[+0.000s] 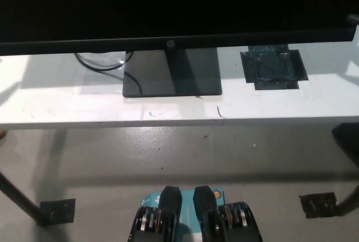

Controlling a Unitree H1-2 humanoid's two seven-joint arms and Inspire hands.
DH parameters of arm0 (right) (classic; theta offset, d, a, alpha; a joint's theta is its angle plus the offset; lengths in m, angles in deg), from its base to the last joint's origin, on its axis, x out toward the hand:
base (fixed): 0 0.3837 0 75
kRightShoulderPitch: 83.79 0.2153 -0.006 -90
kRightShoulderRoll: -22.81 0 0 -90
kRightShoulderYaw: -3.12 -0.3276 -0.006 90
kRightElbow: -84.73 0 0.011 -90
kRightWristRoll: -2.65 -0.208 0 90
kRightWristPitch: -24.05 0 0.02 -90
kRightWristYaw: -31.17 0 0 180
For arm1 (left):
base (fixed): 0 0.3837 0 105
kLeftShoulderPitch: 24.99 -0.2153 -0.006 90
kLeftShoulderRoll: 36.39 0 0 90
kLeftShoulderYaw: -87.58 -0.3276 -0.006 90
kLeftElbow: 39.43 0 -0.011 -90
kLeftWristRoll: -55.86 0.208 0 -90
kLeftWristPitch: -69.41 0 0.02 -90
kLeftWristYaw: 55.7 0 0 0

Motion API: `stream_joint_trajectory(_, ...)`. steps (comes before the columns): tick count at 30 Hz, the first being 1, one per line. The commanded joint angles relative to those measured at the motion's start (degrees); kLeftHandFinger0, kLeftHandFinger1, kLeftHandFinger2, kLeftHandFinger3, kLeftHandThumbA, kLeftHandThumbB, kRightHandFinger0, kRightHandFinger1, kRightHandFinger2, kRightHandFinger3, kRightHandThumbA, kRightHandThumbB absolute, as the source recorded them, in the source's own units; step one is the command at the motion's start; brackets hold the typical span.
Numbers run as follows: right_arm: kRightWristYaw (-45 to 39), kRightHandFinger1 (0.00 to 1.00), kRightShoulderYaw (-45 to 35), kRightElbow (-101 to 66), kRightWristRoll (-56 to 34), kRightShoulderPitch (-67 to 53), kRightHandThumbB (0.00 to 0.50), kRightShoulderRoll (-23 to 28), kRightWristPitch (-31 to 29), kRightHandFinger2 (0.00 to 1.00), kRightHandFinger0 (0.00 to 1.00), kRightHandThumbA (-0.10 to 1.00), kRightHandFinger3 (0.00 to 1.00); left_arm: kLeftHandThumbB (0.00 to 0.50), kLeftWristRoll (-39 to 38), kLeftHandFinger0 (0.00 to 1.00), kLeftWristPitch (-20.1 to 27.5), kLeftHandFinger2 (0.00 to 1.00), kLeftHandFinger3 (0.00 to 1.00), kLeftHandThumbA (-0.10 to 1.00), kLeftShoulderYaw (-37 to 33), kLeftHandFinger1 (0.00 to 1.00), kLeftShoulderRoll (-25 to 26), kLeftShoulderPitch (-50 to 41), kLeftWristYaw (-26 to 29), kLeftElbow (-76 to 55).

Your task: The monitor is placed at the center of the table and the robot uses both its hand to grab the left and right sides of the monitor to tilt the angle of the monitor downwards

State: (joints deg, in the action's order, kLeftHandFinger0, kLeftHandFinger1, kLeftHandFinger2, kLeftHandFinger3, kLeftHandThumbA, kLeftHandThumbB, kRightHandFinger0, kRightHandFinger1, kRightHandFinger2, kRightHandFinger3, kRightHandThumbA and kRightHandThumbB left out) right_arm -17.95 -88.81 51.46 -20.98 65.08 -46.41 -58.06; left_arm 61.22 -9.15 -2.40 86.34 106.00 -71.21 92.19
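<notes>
Monitor: a wide black flat-screen monitor with a dark, unlit screen fills the top of the head view from edge to edge; a small pale logo sits at the middle of its lower bezel.
Stand: a flat black rectangular base with a black neck rising to the screen rests on the table, a little left of the picture's middle.
Table: a long white tabletop spans the full width, its front edge facing the robot; faint scuffs and a small dark mark show near that edge.
Cable: a thin black cable loops on the tabletop just left of the base, partly under the screen.
Tape patch: a dark, shiny patch of black tape lies on the tabletop right of the base, apart from it.
Right hand: only a small grey tip shows at the right edge, level with the monitor's lower right corner and seemingly against it; whether the fingers are spread or closed cannot be told.
Left hand: out of view.
Floor: grey concrete floor under the table, with black table legs taped down at lower left and lower right.
</notes>
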Motion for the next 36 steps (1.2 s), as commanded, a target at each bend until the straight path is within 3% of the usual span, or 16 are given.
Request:
stream_joint_trajectory(1, -19.06, 1.00, 5.66, -0.25, 2.23, 14.31, 0.500, 2.76, 2.27, 1.00, 1.00, 0.69, 1.00, 0.471, 5.98, 1.00, 3.99, 1.00, 1.00, 1.00, -2.51, 1.00, 4.92, 7.67, -0.19, -3.06)
stream_joint_trajectory(3, -18.97, 1.00, 6.64, -0.35, 2.92, 14.80, 0.500, 2.96, 2.08, 1.00, 1.00, 0.68, 1.00, 0.486, 6.27, 1.00, 4.29, 1.00, 1.00, 1.00, -3.54, 1.00, 3.92, 9.47, -0.75, -1.54)
stream_joint_trajectory(5, -19.57, 1.00, 7.89, -1.05, 3.82, 14.89, 0.500, 3.54, 1.45, 1.00, 1.00, 0.70, 1.00, 0.432, 4.05, 1.00, 3.26, 1.00, 1.00, 1.00, -4.50, 1.00, 2.50, 12.12, -4.78, 1.03)
stream_joint_trajectory(8, -19.16, 1.00, 8.92, -3.39, 4.23, 14.06, 0.500, 4.28, 1.31, 1.00, 1.00, 0.73, 1.00, 0.491, 4.53, 1.00, 3.04, 1.00, 1.00, 0.97, -5.99, 1.00, 0.93, 14.65, -4.97, 3.27)
stream_joint_trajectory(9, -19.54, 1.00, 9.32, -3.50, 4.24, 14.27, 0.500, 4.17, 1.60, 1.00, 1.00, 0.73, 1.00, 0.499, 5.71, 1.00, 5.07, 1.00, 1.00, 1.00, -7.04, 1.00, 0.68, 15.66, -4.47, 4.95)
stream_joint_trajectory(15, -20.90, 1.00, 10.20, -1.94, 4.55, 16.11, 0.500, 2.83, 0.67, 1.00, 1.00, 0.76, 1.00, 0.500, 6.35, 1.00, 6.59, 1.00, 1.00, 1.00, -9.71, 1.00, -0.23, 18.83, -5.48, 9.78)
stream_joint_trajectory(19, -20.54, 1.00, 10.58, -1.37, 5.23, 16.97, 0.500, 1.88, 0.19, 1.00, 1.00, 0.77, 1.00, 0.500, 6.14, 1.00, 4.81, 1.00, 1.00, 1.00, -10.61, 1.00, -0.28, 19.34, -7.15, 10.30)
stream_joint_trajectory(23, -20.27, 1.00, 10.59, -0.04, 5.62, 17.95, 0.500, -0.15, 0.76, 1.00, 1.00, 0.72, 1.00, 0.500, 7.09, 1.00, 6.48, 1.00, 1.00, 1.00, -10.94, 1.00, 0.27, 17.85, -6.02, 9.54)
stream_joint_trajectory(34, -21.10, 1.00, 11.19, 5.39, 7.79, 19.31, 0.500, -3.81, -1.24, 1.00, 1.00, 0.69, 1.00, 0.480, 8.86, 1.00, 7.45, 1.00, 1.00, 0.95, -12.07, 1.00, -1.35, 17.98, -5.09, 10.17)
stream_joint_trajectory(36, -19.71, 1.00, 11.70, 5.17, 8.82, 18.97, 0.500, -5.01, -2.32, 1.00, 1.00, 0.73, 1.00, 0.484, 9.55, 1.00, 6.47, 1.00, 1.00, 0.96, -12.30, 1.00, -1.27, 17.68, -4.82, 9.58)
